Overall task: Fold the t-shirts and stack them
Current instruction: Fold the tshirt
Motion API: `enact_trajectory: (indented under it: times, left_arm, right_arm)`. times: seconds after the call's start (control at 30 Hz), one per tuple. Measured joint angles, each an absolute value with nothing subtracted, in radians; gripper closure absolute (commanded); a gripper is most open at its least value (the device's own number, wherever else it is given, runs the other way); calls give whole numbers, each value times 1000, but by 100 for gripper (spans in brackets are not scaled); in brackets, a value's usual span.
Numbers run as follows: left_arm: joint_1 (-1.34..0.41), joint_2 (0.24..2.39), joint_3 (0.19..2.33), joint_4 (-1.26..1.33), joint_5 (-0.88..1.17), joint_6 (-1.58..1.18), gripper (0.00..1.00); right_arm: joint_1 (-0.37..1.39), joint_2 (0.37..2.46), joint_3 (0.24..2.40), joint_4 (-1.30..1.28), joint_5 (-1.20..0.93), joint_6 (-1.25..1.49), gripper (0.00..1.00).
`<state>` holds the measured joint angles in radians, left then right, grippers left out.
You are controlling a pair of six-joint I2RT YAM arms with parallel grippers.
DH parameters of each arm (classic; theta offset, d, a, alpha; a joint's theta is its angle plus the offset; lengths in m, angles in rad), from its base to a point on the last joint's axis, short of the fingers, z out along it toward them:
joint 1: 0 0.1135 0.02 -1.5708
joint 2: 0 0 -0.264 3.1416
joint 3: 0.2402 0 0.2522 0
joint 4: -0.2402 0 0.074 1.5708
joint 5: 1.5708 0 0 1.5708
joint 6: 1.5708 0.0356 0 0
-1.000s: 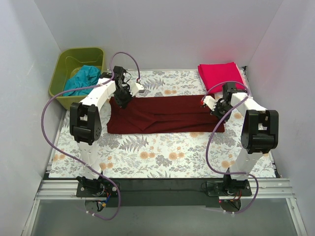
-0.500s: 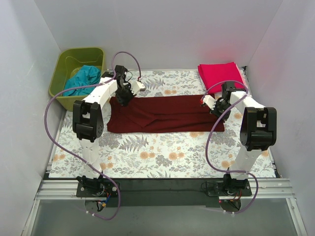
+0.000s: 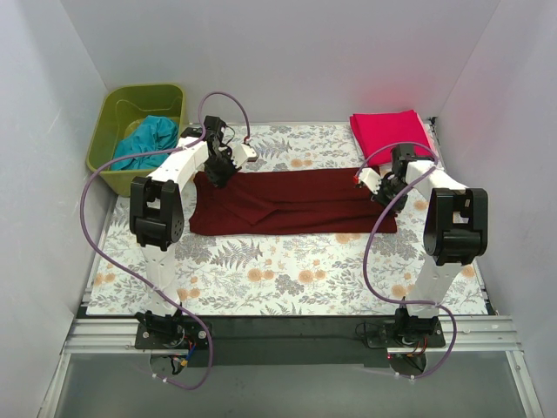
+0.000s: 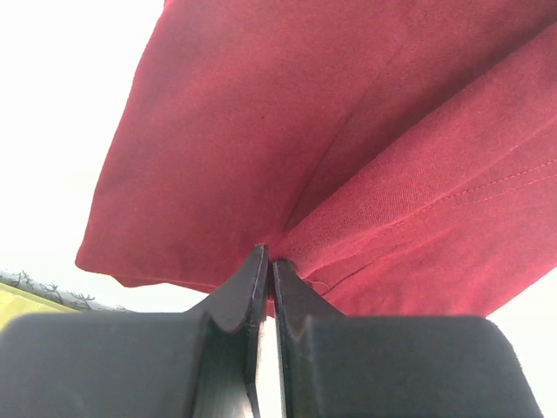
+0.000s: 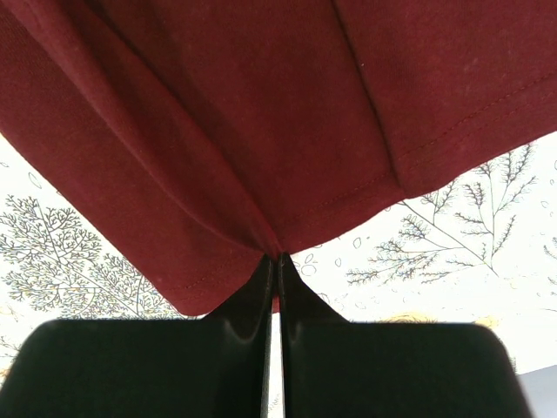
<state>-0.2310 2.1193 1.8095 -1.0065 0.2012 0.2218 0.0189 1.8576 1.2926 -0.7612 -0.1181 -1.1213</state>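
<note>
I am pinching the maroon shirt (image 3: 291,202) with both claws, one at each end. My left claw (image 4: 265,254) is gripping the far left corner, its jaws pressed together with only a thin fold of cloth caught between the tips, and the fabric is fanning out from that pinch in a broad smooth sheet on one side and a stitched hem on the other. My right claw (image 5: 274,257) is clamping the right end in the same way, jaws closed tight on a gathered bit of hemmed edge, with creases running away from the tips and the fern print of the tabletop (image 3: 278,270) showing past the cloth on both sides. Between the two grips the maroon shirt is lying as a long band from left to right across the middle of the tabletop, doubled over lengthways, with a few shallow wrinkles along it. The pink shirt (image 3: 390,132) is sitting folded flat at the far right corner, just beyond my right claw and near the maroon shirt's right end. The teal shirt (image 3: 148,139) is lying crumpled inside the green bin (image 3: 106,132), which is standing off the far left corner, just beyond my left arm.
</note>
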Motion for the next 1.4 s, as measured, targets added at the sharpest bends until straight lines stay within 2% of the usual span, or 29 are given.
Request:
enact_trajectory:
  times: [0.4, 0.43, 0.5, 0.53, 0.57, 0.6, 0.63, 0.7, 0.73, 0.8, 0.93, 1.13, 1.23, 1.4]
  left_arm:
    - [-228, 2136, 1810, -982, 189, 224, 100]
    - [-227, 2139, 1810, -979, 187, 224, 100]
    - [-224, 2144, 1810, -972, 186, 224, 100]
    - [-224, 2146, 1810, -968, 183, 222, 98]
    - [-223, 2148, 1810, -965, 182, 220, 91]
    - [-222, 2149, 1810, -963, 179, 219, 76]
    - [-221, 2149, 1809, -962, 177, 219, 71]
    - [-217, 2149, 1809, -958, 175, 200, 60]
    - [-212, 2148, 1809, -958, 176, 189, 59]
    - [-193, 2141, 1809, -968, 190, 160, 55]
    - [-129, 2075, 1780, -1000, 236, 94, 51]
    - [-55, 1777, 1491, -1009, 315, -33, 51]
    - [-58, 1677, 1353, -985, 354, -105, 51]
    - [-65, 1665, 1206, -916, 366, -203, 50]
  right_arm:
    - [19, 1874, 1315, -761, -118, -1110, 99]
    - [19, 1874, 1315, -761, -118, -1109, 96]
    - [19, 1876, 1321, -762, -118, -1103, 81]
    - [19, 1877, 1325, -763, -118, -1098, 66]
    - [19, 1879, 1331, -763, -116, -1093, 59]
    - [19, 1880, 1337, -763, -113, -1091, 52]
    - [18, 1881, 1343, -762, -110, -1083, 37]
    - [11, 1881, 1358, -767, -109, -1071, 33]
    - [2, 1881, 1371, -770, -113, -1061, 31]
    - [-29, 1880, 1411, -791, -128, -1039, 31]
    - [-108, 1876, 1496, -850, -186, -968, 39]
    - [-197, 1840, 1481, -940, -289, -855, 48]
    - [-194, 1834, 1442, -967, -339, -804, 47]
    - [-180, 1841, 1400, -963, -373, -722, 44]
